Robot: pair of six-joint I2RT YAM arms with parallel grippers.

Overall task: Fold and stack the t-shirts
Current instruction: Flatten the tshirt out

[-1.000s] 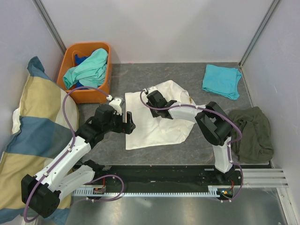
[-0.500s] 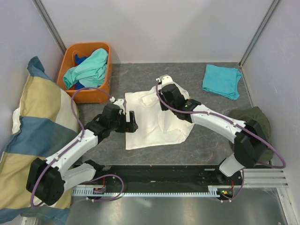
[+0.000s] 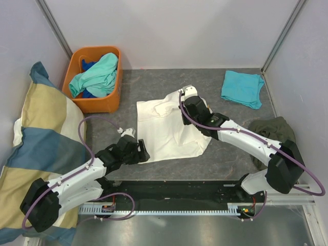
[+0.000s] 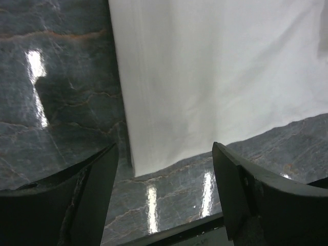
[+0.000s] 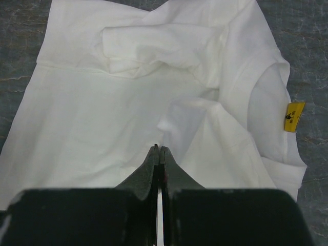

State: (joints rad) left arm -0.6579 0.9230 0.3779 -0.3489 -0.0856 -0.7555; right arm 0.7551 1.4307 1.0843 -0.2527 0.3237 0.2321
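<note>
Above the cream t-shirt [image 3: 169, 134], left pincer [image 4: 164, 147] gapes at its corner; wrist view shows right pincer [image 5: 160, 149] closed

left arm [image 3: 77, 177]: white jointed arm with a purple cable, lying low, stretched from its base up and to the right
left gripper [image 4: 164, 145]: black two-finger gripper, jaws spread wide apart, angled downward
right arm [image 3: 241, 136]: matching white arm, extended far up and leftward from its base
right gripper [image 5: 160, 151]: black two-finger gripper, fingers pressed together at the tips, tilted downward
</note>
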